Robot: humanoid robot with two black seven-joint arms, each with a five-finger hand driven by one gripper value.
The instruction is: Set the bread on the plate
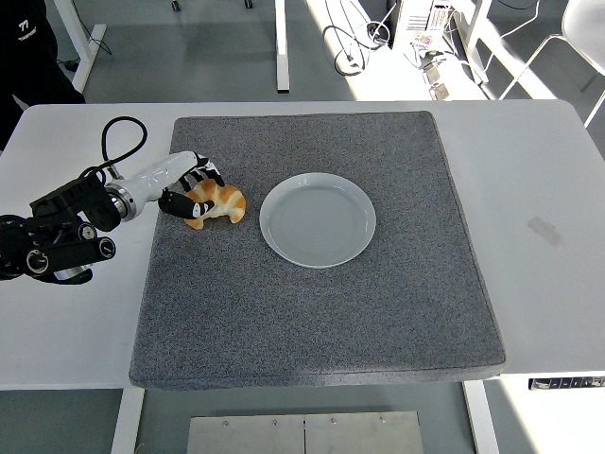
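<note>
A golden croissant [217,203] is at the left part of the grey mat [321,303], a short way left of the white plate [318,219]. My left hand [187,194] comes in from the left edge and its fingers are curled around the croissant's left end. The bread looks tipped up in the grasp, close over the mat. The plate holds nothing. The right arm does not show.
The mat covers most of the white table [539,189]. A black cable [118,142] loops up behind the left forearm. A person's dark sleeve [28,47] shows at the top left corner. Desk legs and cables stand beyond the table's far edge.
</note>
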